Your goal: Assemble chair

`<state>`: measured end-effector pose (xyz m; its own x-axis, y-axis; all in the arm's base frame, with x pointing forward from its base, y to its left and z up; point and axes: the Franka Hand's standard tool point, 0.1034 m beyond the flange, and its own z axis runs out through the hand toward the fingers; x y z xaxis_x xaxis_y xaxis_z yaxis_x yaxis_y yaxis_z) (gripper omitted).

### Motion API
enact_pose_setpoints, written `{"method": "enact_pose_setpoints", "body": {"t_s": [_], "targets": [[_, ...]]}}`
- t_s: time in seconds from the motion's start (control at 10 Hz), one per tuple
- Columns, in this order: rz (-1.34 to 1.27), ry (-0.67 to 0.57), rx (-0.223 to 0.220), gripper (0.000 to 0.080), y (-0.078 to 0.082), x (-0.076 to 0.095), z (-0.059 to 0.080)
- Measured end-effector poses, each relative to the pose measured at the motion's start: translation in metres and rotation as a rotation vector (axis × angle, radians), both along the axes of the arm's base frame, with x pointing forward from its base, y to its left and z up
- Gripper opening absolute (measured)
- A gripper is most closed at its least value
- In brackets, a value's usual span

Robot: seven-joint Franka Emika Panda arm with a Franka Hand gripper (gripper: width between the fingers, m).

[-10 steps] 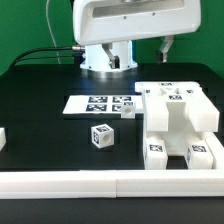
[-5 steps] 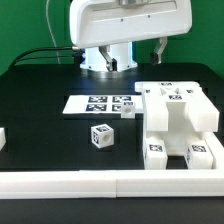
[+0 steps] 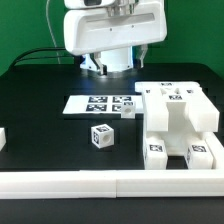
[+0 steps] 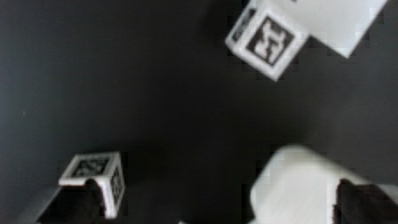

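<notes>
Of the chair, a chunky white block of parts (image 3: 180, 122) with marker tags stands at the exterior view's right. A small tagged cube (image 3: 101, 135) lies alone on the black table in front of the marker board (image 3: 98, 103), and a small tagged piece (image 3: 128, 111) sits at the board's right end. My gripper (image 4: 215, 202) hangs high above the table, open, its dark fingers (image 4: 73, 200) wide apart with nothing between them. In the wrist view a tagged cube (image 4: 89, 172), a plain white part (image 4: 302, 185) and a tagged white piece (image 4: 270, 38) show far below.
A long white border rail (image 3: 110, 181) runs along the table's front edge. A white piece (image 3: 2, 138) shows at the left edge of the exterior view. The arm's white base (image 3: 108, 60) stands at the back, with cables trailing off behind it.
The arm's white hand has moved toward the exterior view's left and a little lower. The parts on the table have not moved. The gripper stays open.
</notes>
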<state>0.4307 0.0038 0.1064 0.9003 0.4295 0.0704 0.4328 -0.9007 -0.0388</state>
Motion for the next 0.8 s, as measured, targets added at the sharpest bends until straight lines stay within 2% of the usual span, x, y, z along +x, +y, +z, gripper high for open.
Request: {"method": "enact_pose_setpoints", "body": {"t_s": [0.3, 0.5, 0.8], "targets": [[0.003, -0.008, -0.001, 0.0649, -0.001, -0.001, -0.002], [0.029, -0.018, -0.019, 0.0649, 0.000, -0.035, -0.030], [0.032, -0.008, -0.034, 0.0649, 0.001, -0.043, -0.063]]}}
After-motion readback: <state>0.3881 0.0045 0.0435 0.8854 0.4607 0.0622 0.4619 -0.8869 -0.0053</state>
